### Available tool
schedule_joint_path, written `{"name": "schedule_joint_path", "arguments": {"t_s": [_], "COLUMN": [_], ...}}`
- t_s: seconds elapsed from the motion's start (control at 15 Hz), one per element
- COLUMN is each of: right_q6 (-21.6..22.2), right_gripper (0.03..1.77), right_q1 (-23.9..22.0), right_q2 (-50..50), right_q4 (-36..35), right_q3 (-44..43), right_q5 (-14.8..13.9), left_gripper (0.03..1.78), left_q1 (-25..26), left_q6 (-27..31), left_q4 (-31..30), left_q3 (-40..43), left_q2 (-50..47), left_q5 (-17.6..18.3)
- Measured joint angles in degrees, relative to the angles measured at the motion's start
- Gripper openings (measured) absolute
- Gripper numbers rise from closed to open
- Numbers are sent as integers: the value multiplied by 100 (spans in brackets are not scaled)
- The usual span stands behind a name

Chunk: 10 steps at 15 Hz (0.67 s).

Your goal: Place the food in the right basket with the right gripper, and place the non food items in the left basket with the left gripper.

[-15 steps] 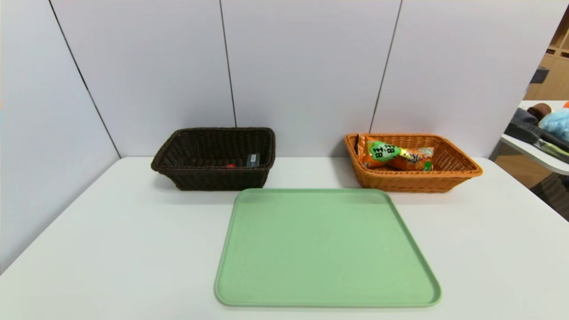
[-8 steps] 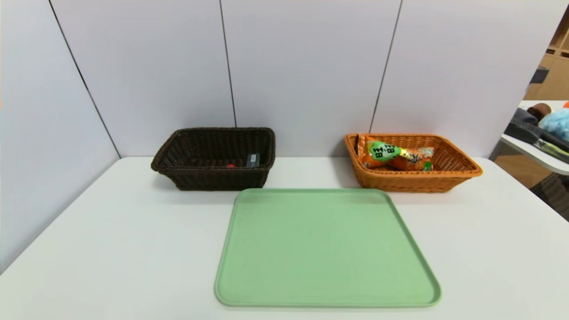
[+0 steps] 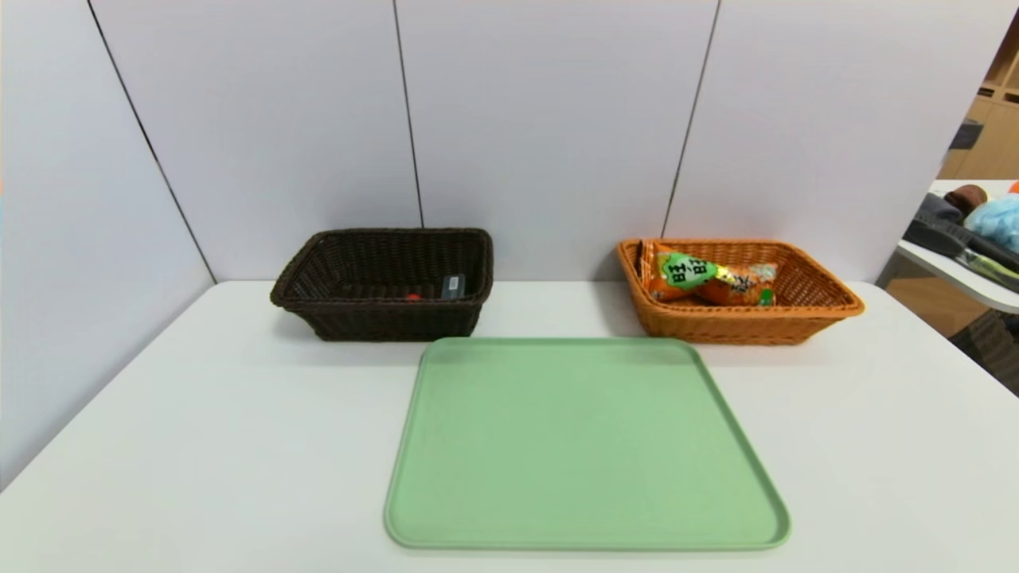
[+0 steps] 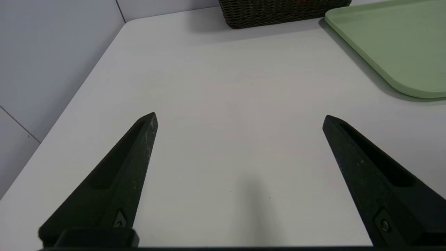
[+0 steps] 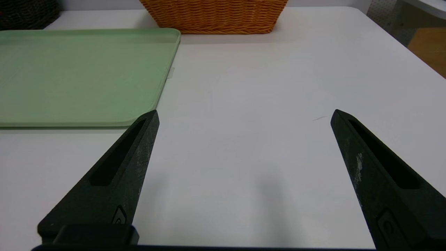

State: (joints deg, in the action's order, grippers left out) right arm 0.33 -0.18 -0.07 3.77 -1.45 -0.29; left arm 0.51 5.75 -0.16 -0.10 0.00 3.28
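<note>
Head view: the orange snack bag with a green label [image 3: 670, 280] and the orange printed packet [image 3: 736, 288] beside it lie in the tan-orange wicker basket [image 3: 732, 328], ahead of the right tool [image 5: 246, 111]. Ahead of the left tool [image 4: 240, 115], the dark brown wicker basket [image 3: 390, 323] holds a small dark item with a pale label [image 3: 453, 286] and a small red thing [image 3: 413, 298], too hidden to name. Nothing has visibly shifted over the last second, so the sorting looks finished rather than under way. Inward of both tools, the flat green rectangular tray [image 3: 581, 446] bears no item. Each tool is spread wide over the white counter [image 3: 199, 438], holding nothing and apparently idle. No further pick seems called for; reaching back in would only risk disturbing the sorted goods.
</note>
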Motion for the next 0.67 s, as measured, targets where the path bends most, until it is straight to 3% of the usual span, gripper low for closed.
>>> {"name": "schedule_joint_path", "arguments": {"t_s": [0.67], "right_q6": [20], "right_gripper": [170], "right_q1": [0], "right_q2": [0], "right_q4": [26], "right_q3": [-11], "right_q5": [-23], "left_gripper": [169], "left_q1": [0], "left_q6": [0], "left_q4": [0], "left_q3": [0], "left_q2": [0], "left_q5": [2]}}
